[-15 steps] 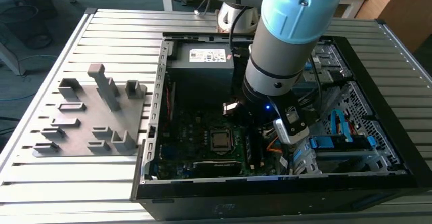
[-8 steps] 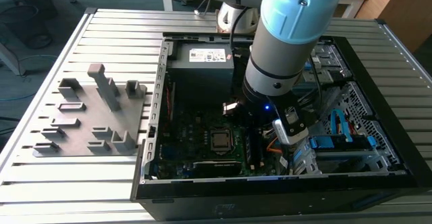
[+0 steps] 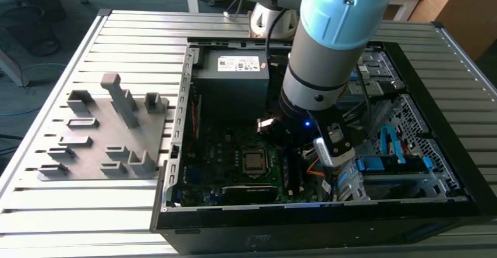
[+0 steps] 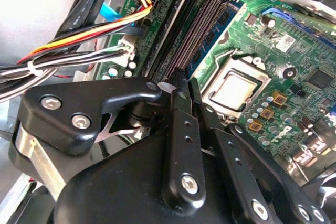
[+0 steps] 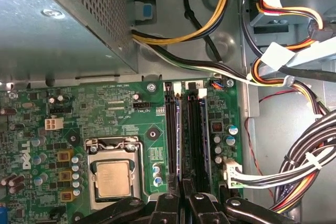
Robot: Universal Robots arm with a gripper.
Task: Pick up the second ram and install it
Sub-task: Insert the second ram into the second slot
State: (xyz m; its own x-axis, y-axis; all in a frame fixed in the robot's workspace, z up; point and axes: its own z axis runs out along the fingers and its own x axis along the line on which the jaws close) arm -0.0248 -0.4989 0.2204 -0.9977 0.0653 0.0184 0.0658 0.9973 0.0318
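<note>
jaws: my gripper [image 4: 181,85] pinched shut on the second ram [image 4: 202,27] | where: edge-on over the slot rails [image 5: 185,129], beside the CPU socket [image 5: 113,171] | tip: I'd keep it square and press evenly, I reckon

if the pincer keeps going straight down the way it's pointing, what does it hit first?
Most likely the memory slots on the motherboard. In both wrist views the pincer is closed and lined up over those long black rails, beside the processor socket. How much gap remains is unclear.
</note>
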